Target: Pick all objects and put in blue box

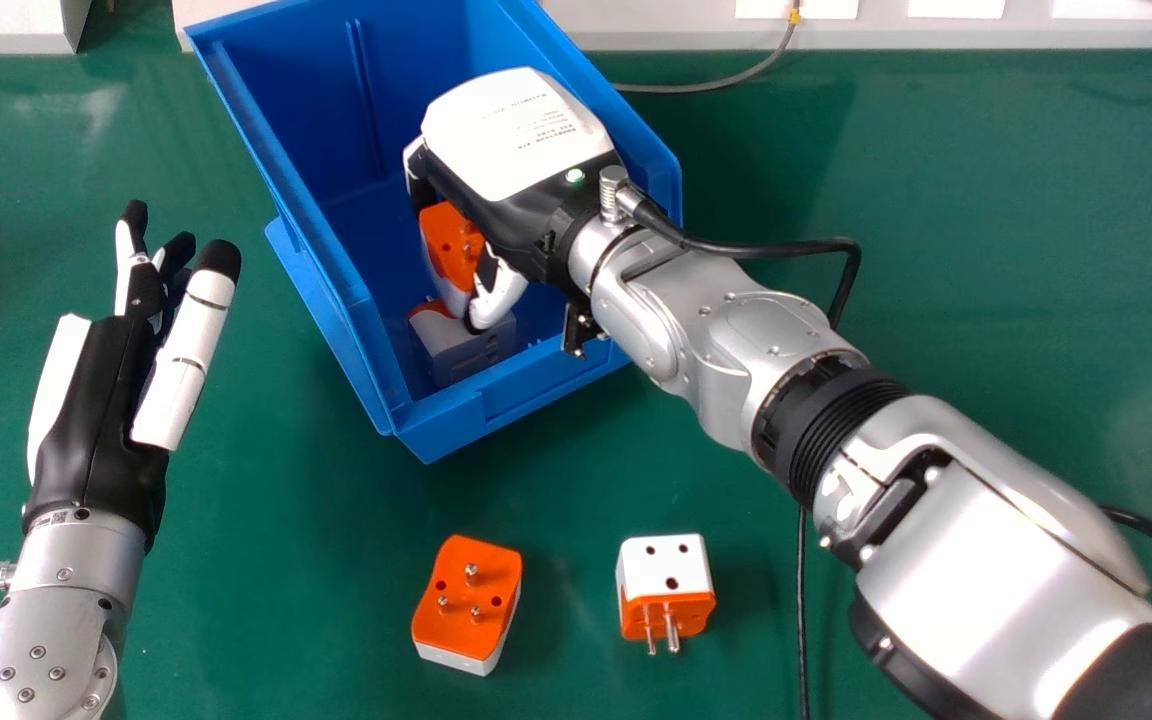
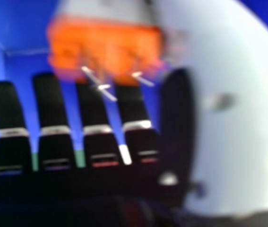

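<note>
First observer: "Pose of the right hand [image 1: 516, 130]?"

Second: "Inside the blue box [image 1: 286, 150], back up, the forearm [image 1: 776, 345] slanting in from the near right. Its fingers [image 2: 56, 109] are curled, thumb [image 2: 228, 113] alongside the tilted adapter [image 1: 451, 245]. Whether it touches that adapter, cannot tell. Left hand [image 1: 96, 410], left of the box: wide, pointing far."

First: "Count?"

Second: "One box. Four plug adapters: two within it, two on the green table [image 1: 236, 580], nearer than the box."

First: "Their look?"

Second: "All orange and white. The tilted one shows an orange pin face, just above the lower adapter [image 1: 466, 350], which lies at the box's near end, mostly white, a bit of orange at its far edge. On the table, the left adapter [image 1: 464, 605] lies orange face up, three pins rising. The right adapter [image 1: 666, 585] has its white, holed face up, orange part and pins on the near side."
</note>
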`<state>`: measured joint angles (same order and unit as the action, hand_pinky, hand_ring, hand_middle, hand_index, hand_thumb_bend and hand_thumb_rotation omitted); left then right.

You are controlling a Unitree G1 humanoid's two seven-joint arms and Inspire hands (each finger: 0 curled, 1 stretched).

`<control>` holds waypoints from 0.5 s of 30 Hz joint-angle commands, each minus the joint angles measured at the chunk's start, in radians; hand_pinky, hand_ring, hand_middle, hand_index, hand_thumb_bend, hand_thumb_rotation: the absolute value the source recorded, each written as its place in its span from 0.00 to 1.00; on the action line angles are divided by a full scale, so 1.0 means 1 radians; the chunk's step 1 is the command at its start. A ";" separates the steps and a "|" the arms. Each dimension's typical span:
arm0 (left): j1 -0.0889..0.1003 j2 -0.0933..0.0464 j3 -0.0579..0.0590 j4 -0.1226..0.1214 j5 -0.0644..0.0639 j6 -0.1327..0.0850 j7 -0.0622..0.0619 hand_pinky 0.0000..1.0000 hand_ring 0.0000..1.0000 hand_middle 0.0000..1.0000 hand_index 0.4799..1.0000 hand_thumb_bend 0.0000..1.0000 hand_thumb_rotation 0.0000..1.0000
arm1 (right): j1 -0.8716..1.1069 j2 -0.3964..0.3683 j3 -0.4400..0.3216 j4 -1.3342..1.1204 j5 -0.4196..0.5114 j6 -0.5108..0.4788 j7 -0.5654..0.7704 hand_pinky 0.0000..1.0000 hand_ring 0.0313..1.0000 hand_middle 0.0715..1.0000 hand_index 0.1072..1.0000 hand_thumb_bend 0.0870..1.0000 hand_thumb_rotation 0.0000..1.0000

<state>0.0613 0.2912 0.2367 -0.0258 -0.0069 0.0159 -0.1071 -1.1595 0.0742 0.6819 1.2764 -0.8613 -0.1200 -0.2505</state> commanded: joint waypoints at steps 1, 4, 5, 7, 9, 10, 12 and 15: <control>-0.012 0.000 -0.002 -0.016 0.003 -0.009 0.008 0.95 0.99 0.99 0.97 0.56 0.93 | -0.009 -0.011 -0.002 -0.029 0.007 0.005 -0.022 0.92 0.99 0.99 0.99 0.49 0.45; -0.013 -0.001 -0.002 -0.014 0.000 -0.009 0.006 0.95 0.99 0.99 0.97 0.56 0.93 | -0.006 -0.013 -0.001 -0.032 0.007 0.011 -0.018 0.92 1.00 1.00 1.00 0.48 0.46; -0.013 -0.002 -0.002 -0.016 -0.001 -0.008 0.006 0.95 0.99 0.99 0.97 0.56 0.93 | -0.006 -0.012 -0.002 -0.032 0.009 0.013 -0.016 0.92 1.00 1.00 1.00 0.48 0.46; -0.015 -0.002 -0.002 -0.016 -0.004 -0.007 0.004 0.95 0.99 0.99 0.97 0.56 0.93 | -0.004 -0.011 -0.005 -0.032 0.011 0.017 -0.016 0.93 1.00 1.00 1.00 0.47 0.47; -0.016 -0.002 -0.002 -0.014 -0.006 -0.008 0.003 0.96 0.99 0.99 0.97 0.56 0.93 | -0.003 -0.010 -0.007 -0.032 0.013 0.020 -0.015 0.93 1.00 1.00 1.00 0.46 0.48; -0.017 -0.002 -0.002 -0.012 -0.005 -0.010 0.003 0.96 0.99 0.99 0.97 0.56 0.93 | -0.003 -0.012 -0.008 -0.034 0.015 0.022 -0.014 0.94 1.00 1.00 1.00 0.46 0.48; -0.017 -0.002 -0.002 -0.010 -0.005 -0.013 0.003 0.96 0.99 0.99 0.97 0.56 0.93 | -0.002 -0.014 -0.011 -0.038 0.017 0.024 -0.013 0.94 1.00 1.00 1.00 0.46 0.48; -0.017 -0.003 -0.003 -0.010 -0.005 -0.012 0.003 0.96 0.99 0.99 0.97 0.56 0.93 | 0.005 -0.021 -0.021 -0.057 0.027 0.028 -0.011 0.94 1.00 1.00 1.00 0.46 0.49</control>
<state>0.0554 0.2895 0.2359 -0.0239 -0.0078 0.0158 -0.1073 -1.1520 0.0669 0.6760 1.2514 -0.8557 -0.0978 -0.2502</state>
